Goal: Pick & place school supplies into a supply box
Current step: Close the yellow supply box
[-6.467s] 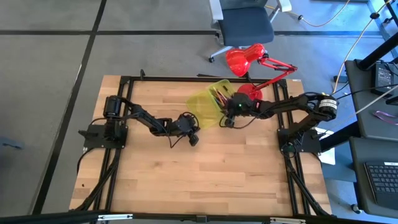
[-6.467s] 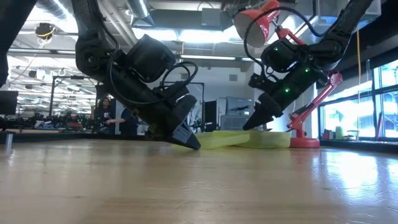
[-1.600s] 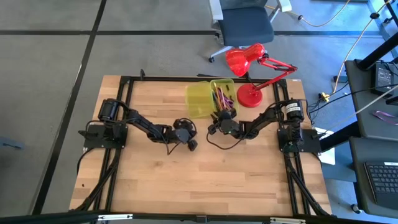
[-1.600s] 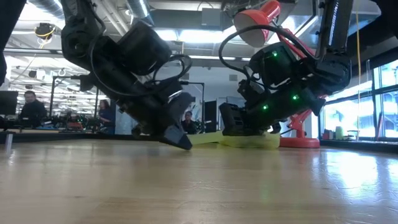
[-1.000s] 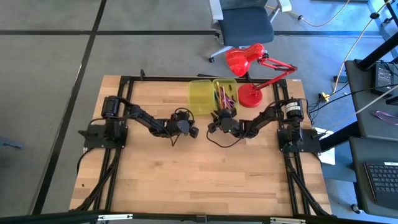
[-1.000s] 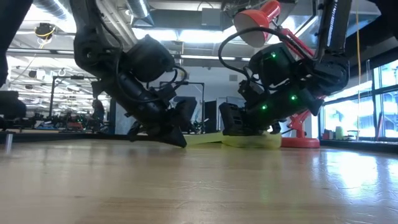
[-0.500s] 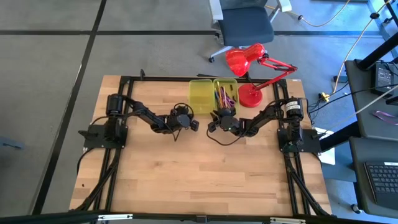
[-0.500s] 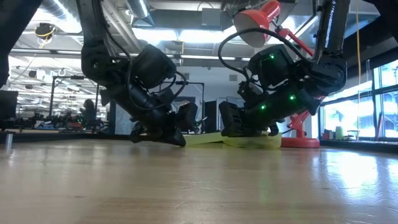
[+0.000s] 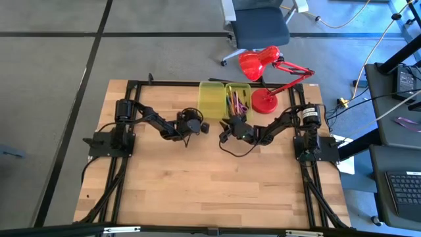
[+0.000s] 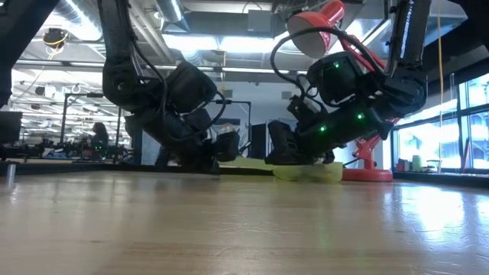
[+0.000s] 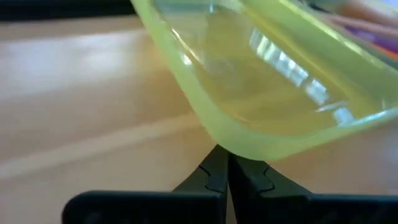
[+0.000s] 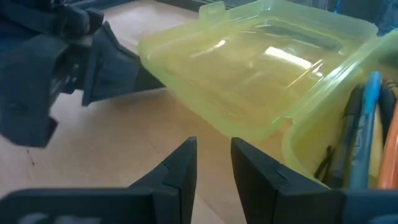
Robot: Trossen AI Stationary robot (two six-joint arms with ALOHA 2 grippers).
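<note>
Pressed together, the fingers of my left gripper (image 11: 222, 171) sit low on the bench with their tips tucked right under the front rim of the box's empty half (image 11: 273, 93). That half is the lid of the supply box (image 9: 223, 100), which lies open near the back edge of the bench, just beside the red lamp (image 9: 263, 69). Its other half (image 12: 348, 146) holds the pens and pencils (image 9: 237, 103).

My right gripper (image 12: 214, 165) waits close by, in front of the filled half near the hinge, its fingers slightly parted and holding nothing.

As I judge it, the supplies are in and the step now is closing the lid. To do it well I would keep my closed tips as a wedge under the rim, lift slowly, and follow the arc round the hinge instead of pushing straight ahead, or the light box may skid toward the lamp. My right gripper could steady the filled half so it does not tip and spill the pens.

Compared with half a second ago, my left gripper has come nearer the back edge, from a spot short of the lid to its rim. My right gripper has hardly moved.
</note>
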